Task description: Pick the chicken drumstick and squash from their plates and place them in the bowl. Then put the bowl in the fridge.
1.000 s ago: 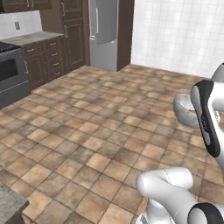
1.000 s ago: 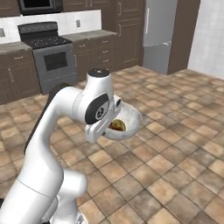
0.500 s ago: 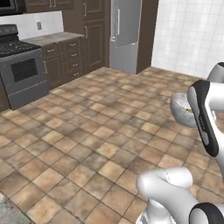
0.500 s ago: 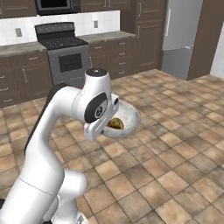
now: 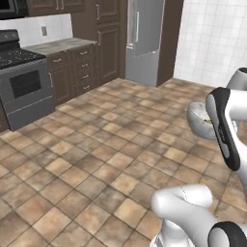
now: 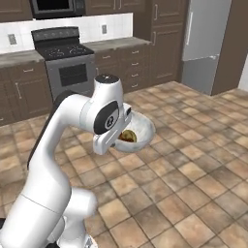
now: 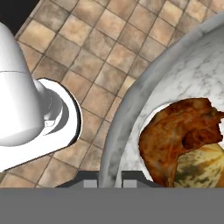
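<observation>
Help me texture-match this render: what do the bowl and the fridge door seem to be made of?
The bowl looks like polished white marble or glazed ceramic: grey veins run through its off-white wall. The fridge door looks like brushed stainless steel: flat silver-grey with a slim vertical handle. Being rendered, both stay guesses.

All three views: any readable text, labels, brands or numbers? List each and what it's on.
None readable.
Fridge: plain grey doors, no brand mark.
Stove: no legible panel markings.
Bowl, held by the end effector at its rim: blank marbled surface; the chicken drumstick and squash inside carry no label.
Arm: no lettering visible.
</observation>
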Tool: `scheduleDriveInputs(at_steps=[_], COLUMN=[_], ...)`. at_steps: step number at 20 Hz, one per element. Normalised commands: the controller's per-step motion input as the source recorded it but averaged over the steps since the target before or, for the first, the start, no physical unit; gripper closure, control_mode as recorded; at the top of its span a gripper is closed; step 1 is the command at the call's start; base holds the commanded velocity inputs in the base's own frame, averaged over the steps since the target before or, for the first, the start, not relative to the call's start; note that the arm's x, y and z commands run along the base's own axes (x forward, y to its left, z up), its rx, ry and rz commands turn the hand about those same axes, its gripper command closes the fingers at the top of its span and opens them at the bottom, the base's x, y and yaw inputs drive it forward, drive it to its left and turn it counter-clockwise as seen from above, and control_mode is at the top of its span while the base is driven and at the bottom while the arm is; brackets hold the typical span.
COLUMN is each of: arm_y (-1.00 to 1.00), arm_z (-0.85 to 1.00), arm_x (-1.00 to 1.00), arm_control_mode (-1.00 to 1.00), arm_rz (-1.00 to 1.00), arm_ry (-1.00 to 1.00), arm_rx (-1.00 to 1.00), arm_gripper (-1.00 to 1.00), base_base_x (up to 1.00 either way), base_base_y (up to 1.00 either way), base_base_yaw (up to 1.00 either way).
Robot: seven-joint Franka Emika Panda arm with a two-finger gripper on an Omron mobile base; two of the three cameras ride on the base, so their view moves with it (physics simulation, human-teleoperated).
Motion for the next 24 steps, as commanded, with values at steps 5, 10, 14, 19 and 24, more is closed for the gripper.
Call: scheduleDriveInputs(at_steps=[5,10,14,19,24], arm_y=[0.00,0.00,0.00,0.00,0.00], arm_z=[0.00,0.00,0.00,0.00,0.00], arm_x=[0.00,0.00,0.00,0.00,0.00], arm_control_mode=[1.00,1.00,1.00,1.00,1.00], arm_rz=[0.00,0.00,0.00,0.00,0.00], arm_ry=[0.00,0.00,0.00,0.00,0.00], arm_rx=[0.00,0.00,0.00,0.00,0.00], arm_gripper=[1.00,1.00,1.00,1.00,1.00], base_base_x=[0.94,0.94,0.94,0.94,0.94], base_base_y=[-0.03,-0.04,-0.05,-0.04,-0.04], base_base_yaw=[0.04,0.05,0.05,0.05,0.06])
